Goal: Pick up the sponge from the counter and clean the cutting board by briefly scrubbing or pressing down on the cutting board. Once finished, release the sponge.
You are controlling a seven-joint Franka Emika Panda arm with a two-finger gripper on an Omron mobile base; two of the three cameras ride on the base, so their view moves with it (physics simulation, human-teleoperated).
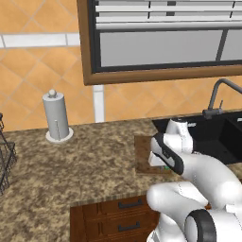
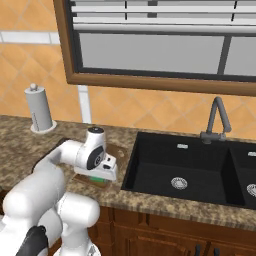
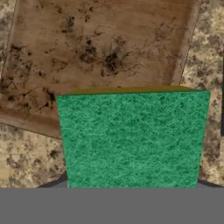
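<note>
At the centre of the hand view, the green sponge point(image 3: 133, 138) hangs over the lower edge of the dark wooden cutting board point(image 3: 100, 48), pinched in the gripper point(image 2: 104, 175). In the right base view, gripper and sponge sit low at centre-left on the board, left of the black sink point(image 2: 200, 172), on the granite counter point(image 1: 71, 165).

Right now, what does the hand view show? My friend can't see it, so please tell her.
A green sponge fills the front of the picture, held close to the camera. Behind it lies a brown wooden cutting board with dark smudges, on a speckled counter.
</note>
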